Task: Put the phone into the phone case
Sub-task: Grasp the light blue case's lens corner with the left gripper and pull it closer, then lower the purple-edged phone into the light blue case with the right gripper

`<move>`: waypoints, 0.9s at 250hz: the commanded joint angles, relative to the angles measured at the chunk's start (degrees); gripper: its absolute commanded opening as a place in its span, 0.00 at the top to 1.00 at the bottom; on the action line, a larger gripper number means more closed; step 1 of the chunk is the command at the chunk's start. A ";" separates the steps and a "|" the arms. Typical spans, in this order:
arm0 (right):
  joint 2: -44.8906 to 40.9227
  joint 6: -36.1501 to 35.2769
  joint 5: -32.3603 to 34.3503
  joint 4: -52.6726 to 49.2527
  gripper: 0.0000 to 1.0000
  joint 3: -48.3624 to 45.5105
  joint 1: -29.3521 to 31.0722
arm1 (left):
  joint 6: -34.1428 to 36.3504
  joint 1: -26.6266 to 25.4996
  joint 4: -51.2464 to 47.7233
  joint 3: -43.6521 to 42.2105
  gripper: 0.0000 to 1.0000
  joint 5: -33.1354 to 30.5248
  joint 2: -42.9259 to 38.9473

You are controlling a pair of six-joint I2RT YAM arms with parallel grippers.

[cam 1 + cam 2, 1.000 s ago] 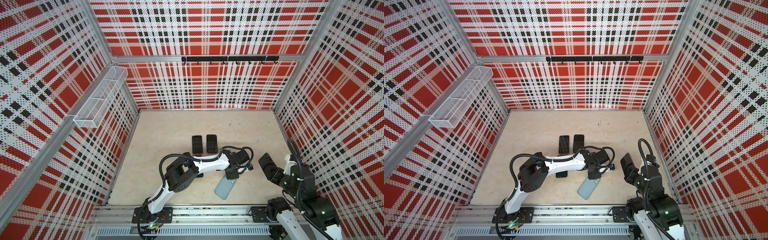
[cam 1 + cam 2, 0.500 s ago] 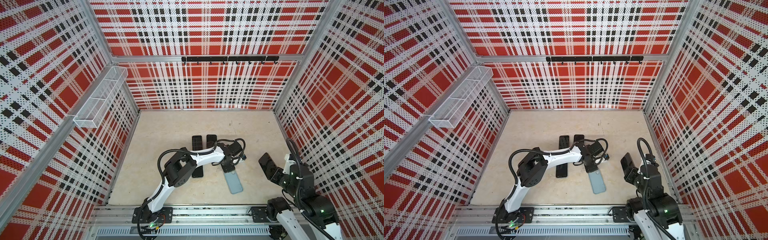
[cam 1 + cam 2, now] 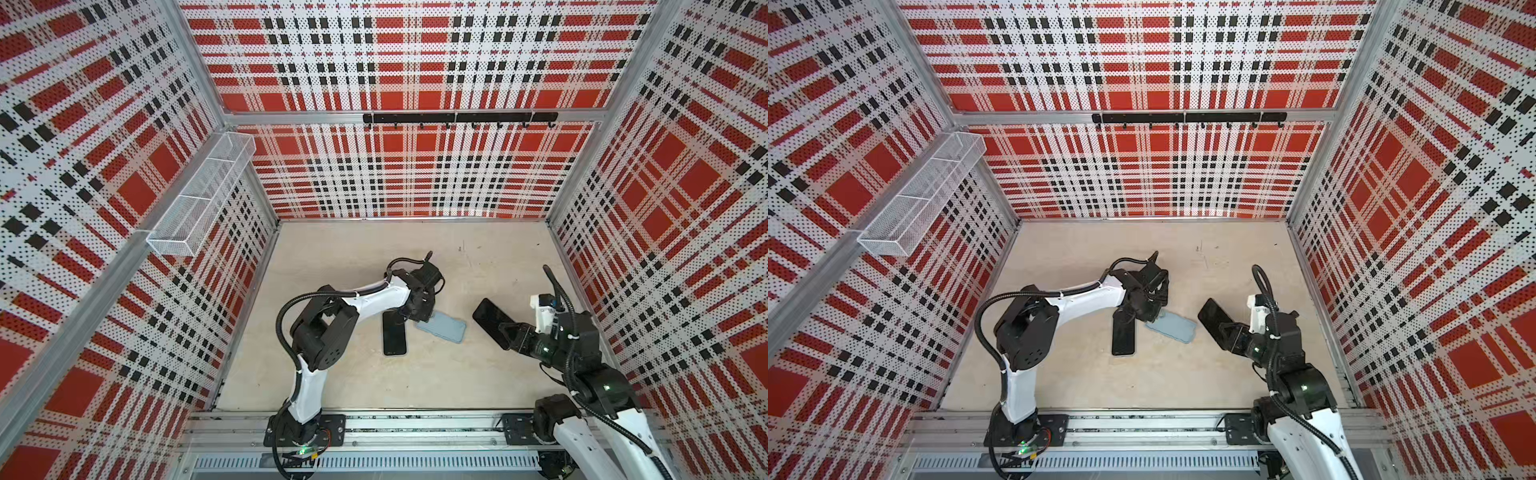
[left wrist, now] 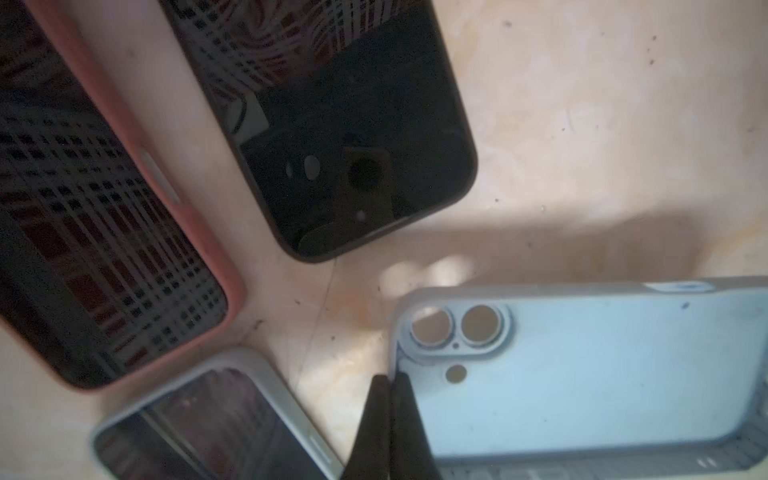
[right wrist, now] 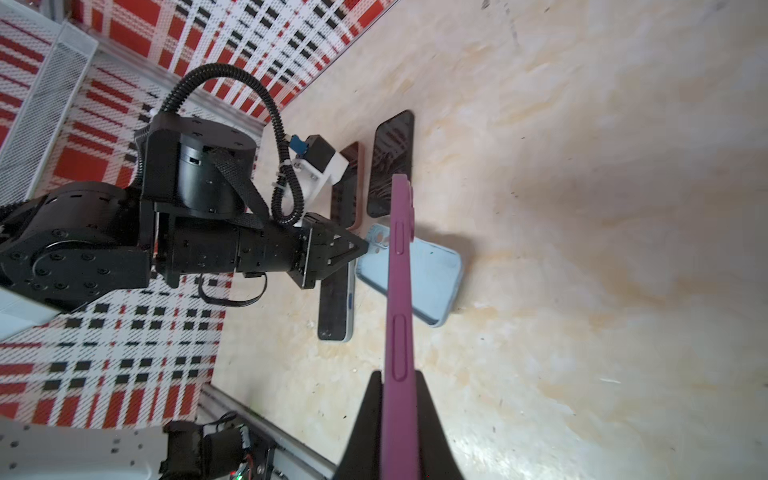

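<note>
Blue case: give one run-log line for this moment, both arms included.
left gripper: shut on blue case rim | right gripper: shut on purple-cased phone, lifted | case: empty

White links, black joints, corrugated black cables.

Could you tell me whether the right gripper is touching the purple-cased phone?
Touching. The right wrist view shows the right gripper clamping the purple-cased phone edge-on, a finger flat against each face.

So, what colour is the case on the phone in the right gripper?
Purple case, clearest in the right wrist view.
</note>
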 commanded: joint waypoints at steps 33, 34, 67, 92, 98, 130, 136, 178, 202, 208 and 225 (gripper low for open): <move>6.06 6.48 -10.13 16.74 1.00 -5.17 -0.18 | -11.61 -1.72 0.00 -2.04 0.96 0.04 -1.21; 6.21 6.48 -10.13 16.80 1.00 -5.23 -0.17 | -11.71 -1.72 0.07 -2.07 0.96 0.12 -1.23; 8.64 6.63 -10.33 16.87 1.00 -5.68 -0.17 | -13.48 -1.81 1.92 -3.62 0.86 3.05 -1.33; 11.80 5.35 -12.15 16.95 1.00 -5.01 -0.19 | -14.07 -1.39 3.53 -4.77 0.73 4.44 -2.27; 12.77 4.82 -12.70 16.87 1.00 -4.65 -0.19 | -14.18 -1.13 4.04 -5.03 0.70 4.67 -2.68; 16.98 2.26 -13.82 16.54 1.00 -2.92 -0.17 | -14.28 1.23 5.70 -6.53 0.51 6.80 -6.01; 17.55 2.06 -13.75 16.72 1.00 -2.63 -0.21 | -14.18 1.76 6.29 -6.87 0.48 7.41 -6.76; 22.31 0.57 -15.09 17.99 1.00 -0.60 -0.17 | -14.25 5.23 12.22 -10.71 0.21 11.49 -12.63; 24.83 0.01 -16.39 18.99 1.00 0.04 -0.17 | -13.87 6.65 15.44 -12.38 0.00 15.51 -14.05; 25.35 -0.02 -16.48 19.29 1.00 -0.07 -0.17 | -13.75 6.96 16.52 -12.91 0.00 16.94 -14.31; 26.74 0.05 -16.80 20.34 1.00 -0.35 -0.17 | -14.24 7.99 19.26 -14.62 0.00 19.48 -14.90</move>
